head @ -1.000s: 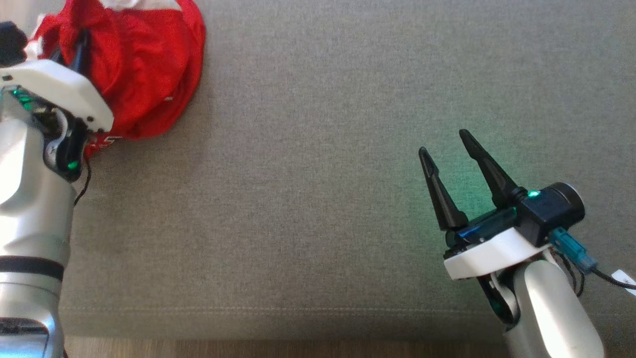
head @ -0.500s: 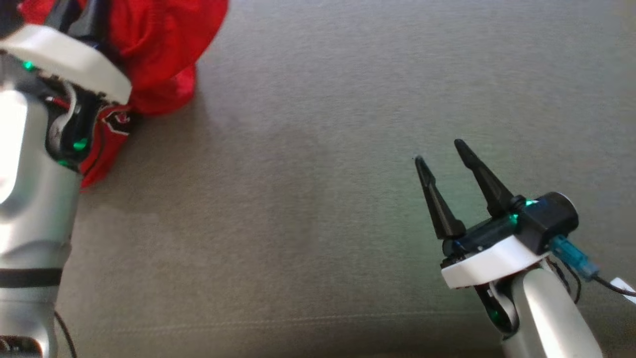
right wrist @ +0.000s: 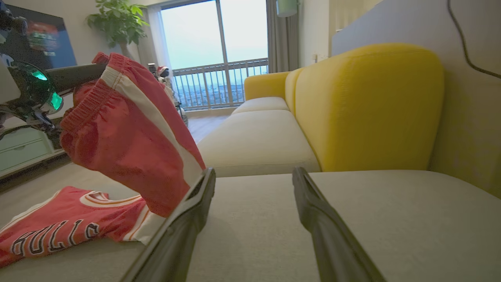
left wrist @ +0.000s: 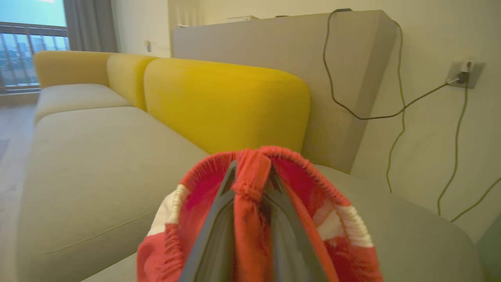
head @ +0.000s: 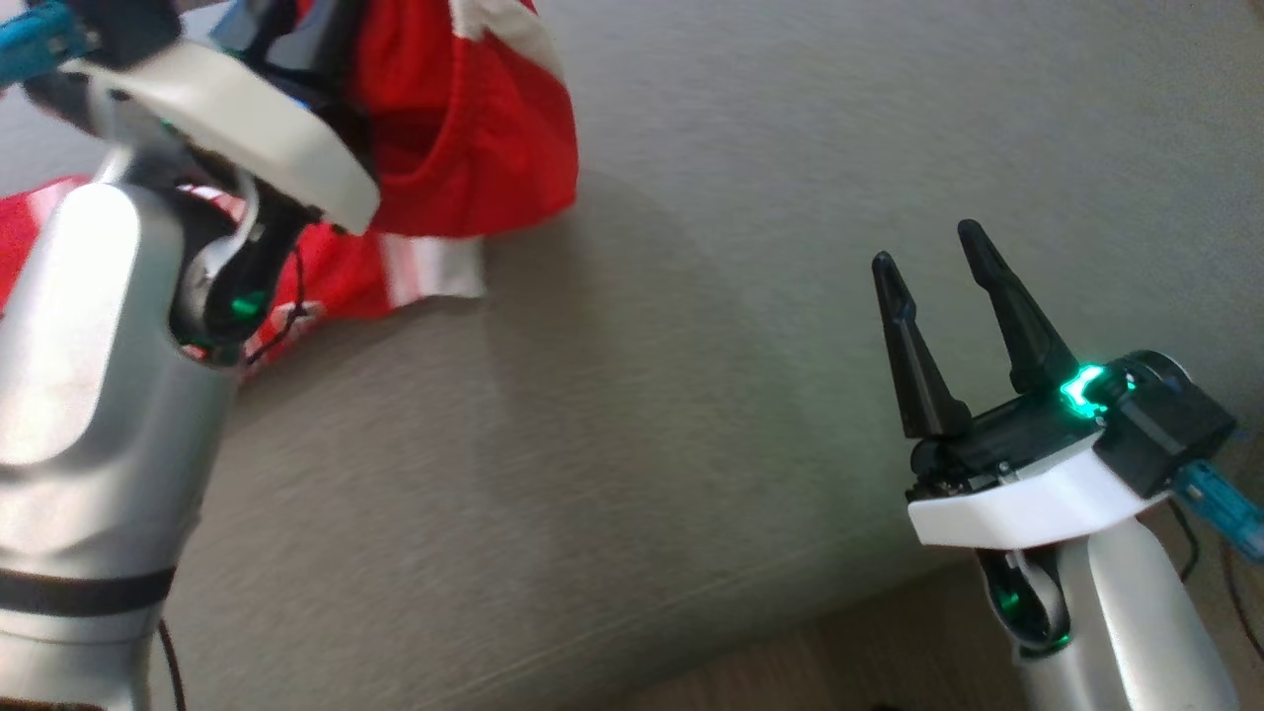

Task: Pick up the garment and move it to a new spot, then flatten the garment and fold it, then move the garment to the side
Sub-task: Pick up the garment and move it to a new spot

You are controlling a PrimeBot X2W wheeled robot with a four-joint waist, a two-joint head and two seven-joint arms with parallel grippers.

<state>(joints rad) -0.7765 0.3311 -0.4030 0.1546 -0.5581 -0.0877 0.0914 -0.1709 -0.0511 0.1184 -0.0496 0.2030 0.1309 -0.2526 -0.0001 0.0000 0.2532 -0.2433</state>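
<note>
In the head view the left gripper's fingertips are cut off by the top edge; the red garment was heaped on the sofa seat a second ago and is now lifted; the right gripper is spread wide. In the left wrist view the fingers are clamped on the waistband. In the right wrist view the garment is hung above a red jersey.

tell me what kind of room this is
Probably a home living room: a long grey fabric sofa with yellow back cushions, a tall glass balcony door with railing, and a leafy green plant.

silver forearms; white wrist plates; right pincer black, tapered; green leds
</note>
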